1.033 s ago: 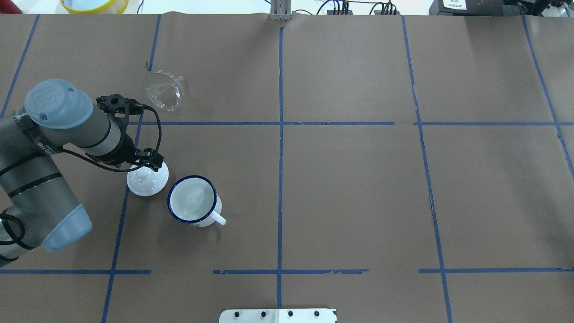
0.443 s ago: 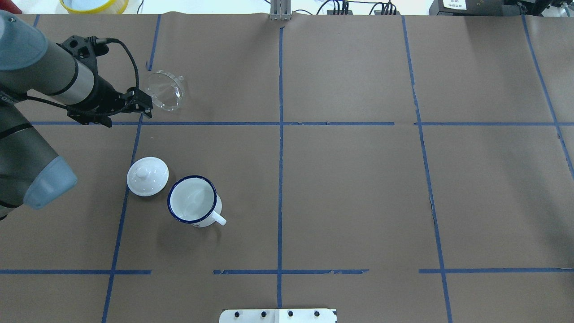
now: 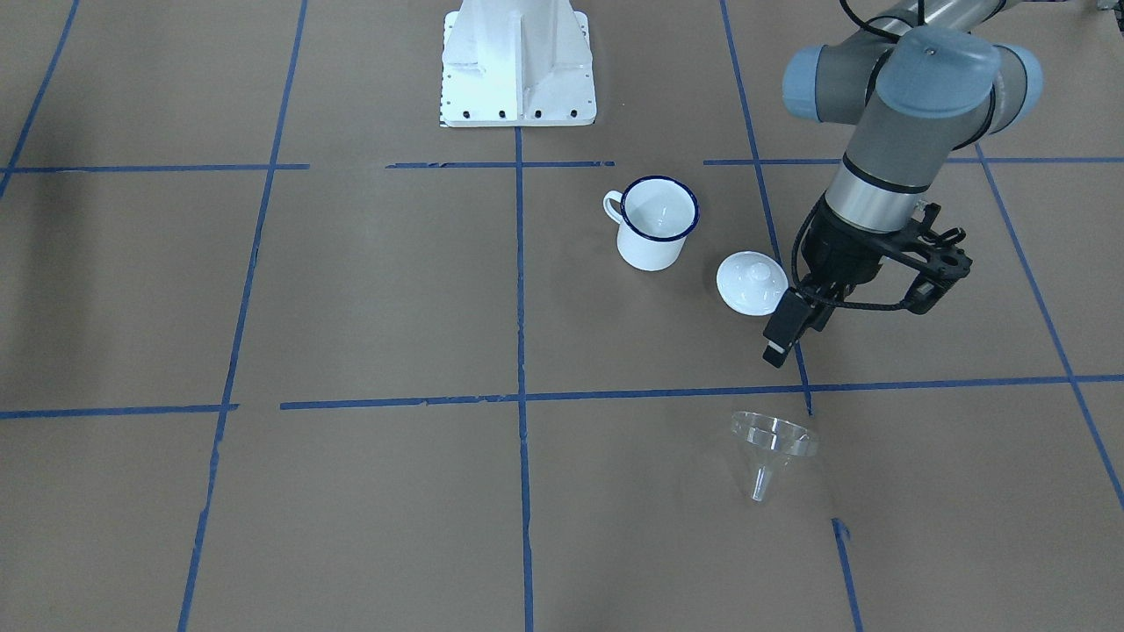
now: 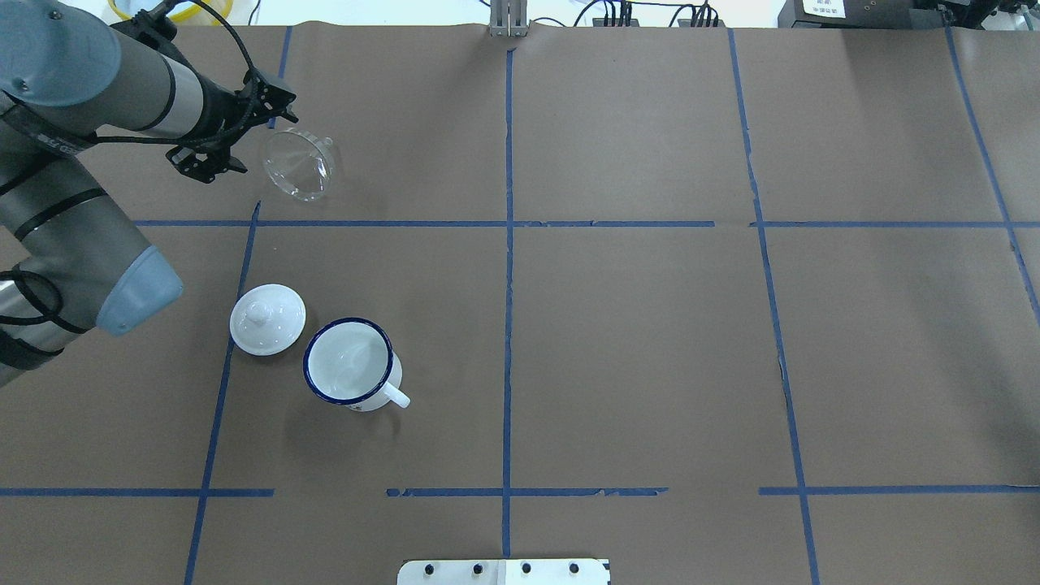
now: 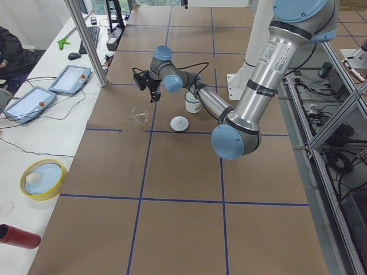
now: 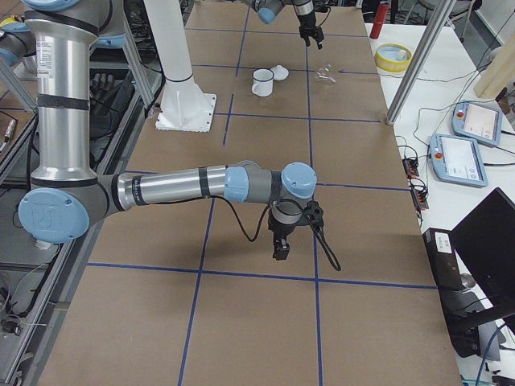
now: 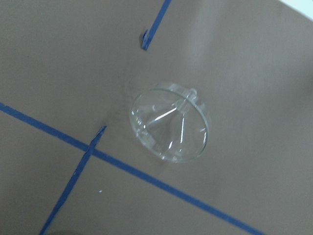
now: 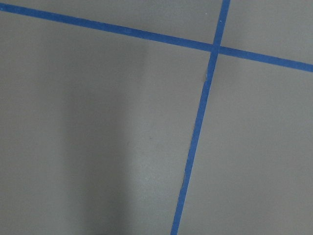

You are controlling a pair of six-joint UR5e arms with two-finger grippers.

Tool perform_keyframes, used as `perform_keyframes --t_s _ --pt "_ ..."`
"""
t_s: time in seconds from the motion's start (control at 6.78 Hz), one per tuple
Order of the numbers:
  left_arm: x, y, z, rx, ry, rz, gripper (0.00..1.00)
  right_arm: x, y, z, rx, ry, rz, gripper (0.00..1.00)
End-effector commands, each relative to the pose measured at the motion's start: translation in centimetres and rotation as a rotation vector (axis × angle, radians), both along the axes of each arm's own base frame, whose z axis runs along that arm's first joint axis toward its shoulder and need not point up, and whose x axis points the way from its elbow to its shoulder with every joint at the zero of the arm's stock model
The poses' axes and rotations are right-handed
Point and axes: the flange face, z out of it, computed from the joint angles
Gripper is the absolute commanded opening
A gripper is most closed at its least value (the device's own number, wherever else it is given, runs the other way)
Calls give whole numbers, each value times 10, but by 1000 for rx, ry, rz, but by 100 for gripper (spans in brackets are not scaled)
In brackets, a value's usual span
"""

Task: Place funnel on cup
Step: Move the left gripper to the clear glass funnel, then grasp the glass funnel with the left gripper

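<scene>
The clear funnel (image 4: 299, 162) lies tilted on the brown paper, far left; it also shows in the front view (image 3: 773, 443) and fills the middle of the left wrist view (image 7: 171, 121). The white cup (image 4: 349, 361) with a dark blue rim stands upright, open and empty, nearer the robot (image 3: 657, 224). My left gripper (image 4: 272, 96) hangs above the table just left of the funnel, not touching it; it is open. My right gripper (image 6: 279, 251) hovers over bare paper far from both; it is open too.
A round white domed lid (image 4: 267, 318) with a knob lies just left of the cup. Blue tape lines cross the paper. A yellow dish (image 4: 171, 8) sits beyond the table's far left edge. The white robot base (image 3: 516, 61) stands at the near edge.
My left arm has swung away from above the white lid toward the far side and now hangs beside the funnel. The lid, cup and funnel have not moved.
</scene>
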Motion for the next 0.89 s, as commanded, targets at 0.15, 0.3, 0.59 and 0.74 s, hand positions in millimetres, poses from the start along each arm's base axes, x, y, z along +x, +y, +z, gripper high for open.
perform_keyframes --t_s 0.15,0.3,0.59,0.74 --pt "55 -22 51 -59 55 -203 100 0 0 1 -1 0 0 100" --pt "61 -21 53 -60 49 -201 100 0 0 0 0 0 0 100" --pt "90 -40 55 -63 11 -225 100 0 0 0 -1 0 0 100" --pt "97 -43 57 -66 1 -224 100 0 0 0 0 0 0 100"
